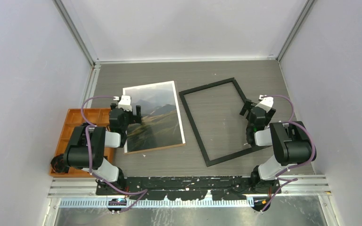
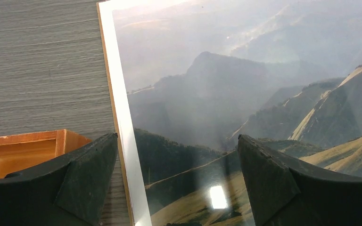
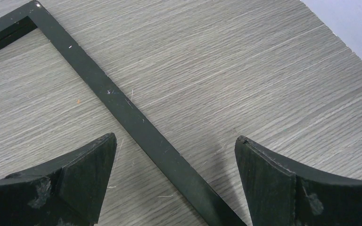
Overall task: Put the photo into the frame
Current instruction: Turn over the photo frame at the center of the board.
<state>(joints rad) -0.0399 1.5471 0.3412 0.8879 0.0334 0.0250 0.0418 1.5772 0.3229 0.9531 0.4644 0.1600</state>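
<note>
Photo [image 1: 153, 115] beside frame [image 1: 193, 126], apart. Left gripper [image 2: 176, 141], right gripper [image 3: 175, 141]: jaws wide, empty. Advise pinching photo edge squarely.

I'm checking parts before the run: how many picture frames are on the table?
1. The black frame lies flat right of the photo, its right rail beneath the right gripper. None appears hidden.

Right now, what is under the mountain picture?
The edge of a brown board peeks out beside the photo. The photo covers the rest, so whether anything else lies beneath cannot be seen.
</note>
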